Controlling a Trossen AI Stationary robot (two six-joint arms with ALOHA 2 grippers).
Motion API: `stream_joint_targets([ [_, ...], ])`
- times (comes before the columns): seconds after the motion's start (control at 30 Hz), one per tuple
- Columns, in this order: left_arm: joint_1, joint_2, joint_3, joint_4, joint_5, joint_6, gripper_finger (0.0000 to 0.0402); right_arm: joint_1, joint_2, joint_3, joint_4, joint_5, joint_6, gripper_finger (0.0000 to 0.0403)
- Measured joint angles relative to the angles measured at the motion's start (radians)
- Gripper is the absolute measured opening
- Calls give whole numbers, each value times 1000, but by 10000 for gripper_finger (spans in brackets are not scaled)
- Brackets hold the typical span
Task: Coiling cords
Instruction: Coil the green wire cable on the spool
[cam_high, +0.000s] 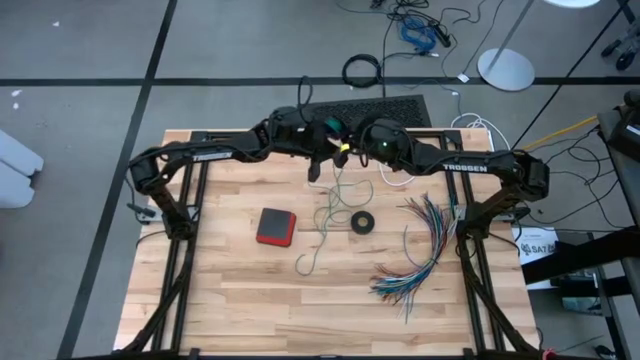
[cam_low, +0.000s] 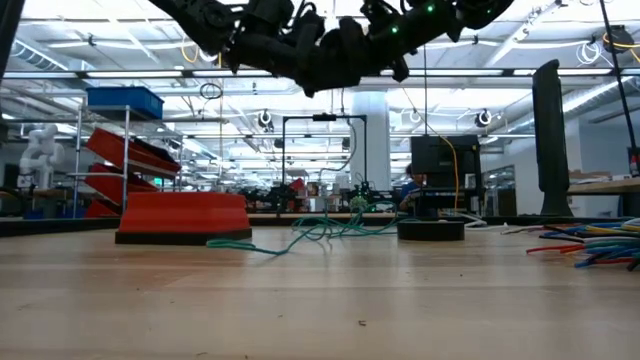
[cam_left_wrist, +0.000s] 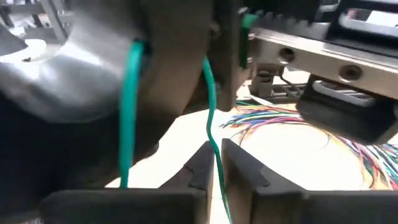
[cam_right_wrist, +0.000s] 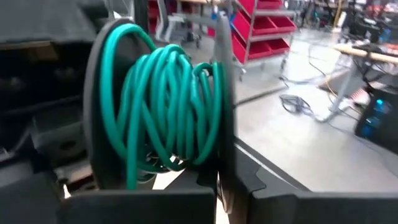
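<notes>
Here you see both grippers raised above the table's (cam_high: 230, 300) far edge. The right gripper (cam_right_wrist: 219, 186) is clenched on the coiled teal-green cord (cam_right_wrist: 165, 106). The left gripper (cam_left_wrist: 214, 163) is slightly parted around the cord's hanging strand.

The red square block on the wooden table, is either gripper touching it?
No. The red square block lies alone on the table while the left gripper and right gripper meet near the far edge.
</notes>
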Motion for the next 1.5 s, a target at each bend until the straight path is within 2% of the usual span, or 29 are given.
stream_joint_targets([
  [0.23,16,-49,1,-87,-49,68,79,2,-4,0,95,-115,15,0],
  [0.4,24,-51,1,-175,-41,113,82,0,-5,0,119,-157,17,0],
  [0.6,29,-51,-18,-183,-26,150,82,4,-5,0,121,-169,-9,0],
  [0.8,60,-50,-142,80,48,111,82,19,-5,0,133,-222,-37,0],
  [1.03,106,-17,-371,654,117,-66,82,32,-5,-1,145,-202,-71,0],
  [1.1,106,10,-407,764,133,-112,82,33,-5,-1,149,-202,-71,0],
  [1.2,95,52,-424,824,141,-123,82,30,-5,-1,148,-189,-71,0],
  [1.37,88,91,-423,822,172,-125,82,36,-5,-1,146,-165,-70,0],
  [1.5,88,118,-427,820,270,-172,82,39,-5,-1,134,-162,-64,0],
])
